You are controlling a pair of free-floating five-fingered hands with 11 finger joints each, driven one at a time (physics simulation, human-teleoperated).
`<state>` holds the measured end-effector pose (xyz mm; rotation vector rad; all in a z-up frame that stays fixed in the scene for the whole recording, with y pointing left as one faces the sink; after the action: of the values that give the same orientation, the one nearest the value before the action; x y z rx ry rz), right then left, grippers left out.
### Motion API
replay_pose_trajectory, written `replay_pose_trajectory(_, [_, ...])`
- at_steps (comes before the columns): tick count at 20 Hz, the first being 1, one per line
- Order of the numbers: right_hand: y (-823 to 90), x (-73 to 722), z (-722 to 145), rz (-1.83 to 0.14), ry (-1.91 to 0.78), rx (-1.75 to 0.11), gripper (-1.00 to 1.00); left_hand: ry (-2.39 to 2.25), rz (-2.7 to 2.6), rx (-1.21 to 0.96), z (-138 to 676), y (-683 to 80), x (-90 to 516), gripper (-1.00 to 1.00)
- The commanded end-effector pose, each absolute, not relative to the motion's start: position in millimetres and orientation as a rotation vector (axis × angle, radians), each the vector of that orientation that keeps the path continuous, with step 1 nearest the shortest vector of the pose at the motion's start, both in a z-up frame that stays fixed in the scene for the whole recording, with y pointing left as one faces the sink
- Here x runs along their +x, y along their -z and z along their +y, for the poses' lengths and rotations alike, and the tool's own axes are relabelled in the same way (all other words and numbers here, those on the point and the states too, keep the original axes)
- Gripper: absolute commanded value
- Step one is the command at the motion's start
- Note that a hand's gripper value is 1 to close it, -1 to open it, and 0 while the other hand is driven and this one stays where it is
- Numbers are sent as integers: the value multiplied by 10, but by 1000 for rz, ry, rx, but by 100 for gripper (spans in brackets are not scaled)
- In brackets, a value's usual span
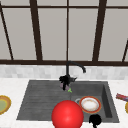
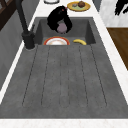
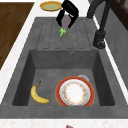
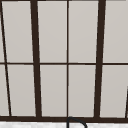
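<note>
My left hand [image 1: 65, 80] hovers over the drainboard just left of the faucet [image 1: 75, 65], shut on a purple eggplant [image 3: 65, 22] whose green stem [image 3: 62, 32] points down. The left side view has the same hand [image 2: 58, 17] in front of the basin's far wall, the eggplant [image 2: 61, 28] under its fingers. My right hand [image 1: 95, 120] hangs in the air by the sink's front edge, near the basin, its fingers relaxed and holding nothing; it also appears off the counter's edge [image 2: 122, 6]. In the basin lie a red-rimmed plate [image 3: 75, 92] with a white bowl on it and a banana [image 3: 38, 94].
A big red ball [image 1: 67, 115] shows at the sink's front edge. A yellow plate [image 1: 3, 103] sits on the left counter. On the right counter are a plate with food [image 2: 78, 6] and a red-purple object [image 1: 122, 97]. The ribbed drainboard [image 2: 62, 75] lies left of the basin.
</note>
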<state>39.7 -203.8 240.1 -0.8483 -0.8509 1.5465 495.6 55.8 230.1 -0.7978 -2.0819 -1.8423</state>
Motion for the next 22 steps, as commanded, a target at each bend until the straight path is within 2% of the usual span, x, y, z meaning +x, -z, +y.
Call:
replay_pose_trajectory(1, [-2401, 397, -2038, -851, -1547, -848, 0, 1796, -2093, -777, 820, -2397, 4846, 100])
replay_pose_trajectory(22, [-2401, 397, -2038, -851, -1547, -848, 0, 1773, -2117, -764, 2237, -2700, 4187, 100])
